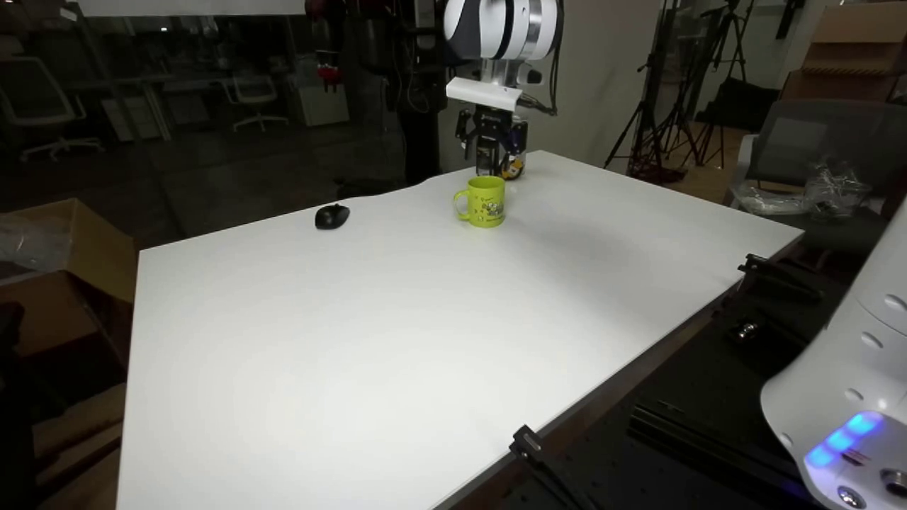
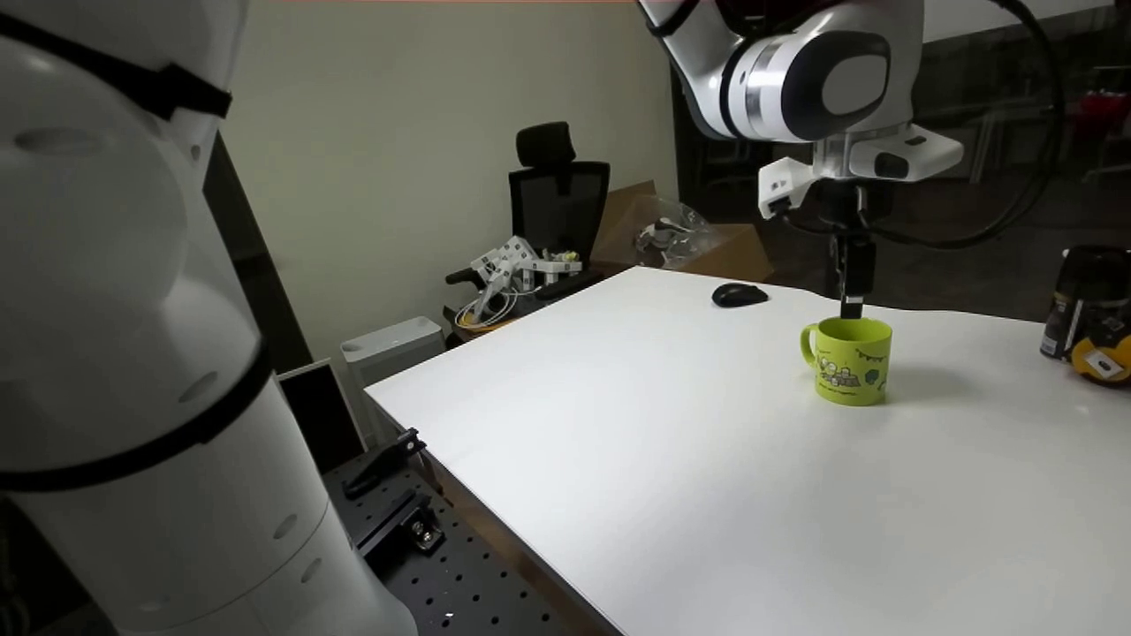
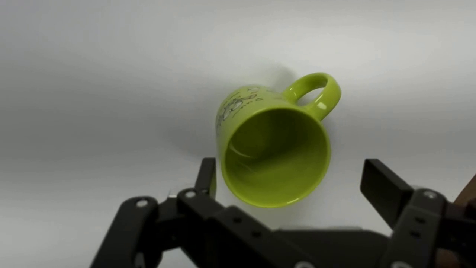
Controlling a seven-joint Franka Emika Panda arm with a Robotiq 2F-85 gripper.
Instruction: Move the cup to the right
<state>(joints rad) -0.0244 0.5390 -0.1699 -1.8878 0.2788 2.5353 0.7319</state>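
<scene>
Hand (image 3: pixel 290 178) near cup (image 3: pixel 273 143), mouse (image 2: pixel 740 295) apart

It's gloomy in here behind the claw (image 3: pixel 292 173); the tabletop (image 2: pixel 663 459) beneath it is bright, with soft shadow beside the cup (image 2: pixel 851 367).

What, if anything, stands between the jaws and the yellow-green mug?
Nothing visible does: in the wrist view the open jaws face an uncovered mug, its handle pointing away from them. In both exterior views, the black mouse lies apart on the handle's side.
</scene>
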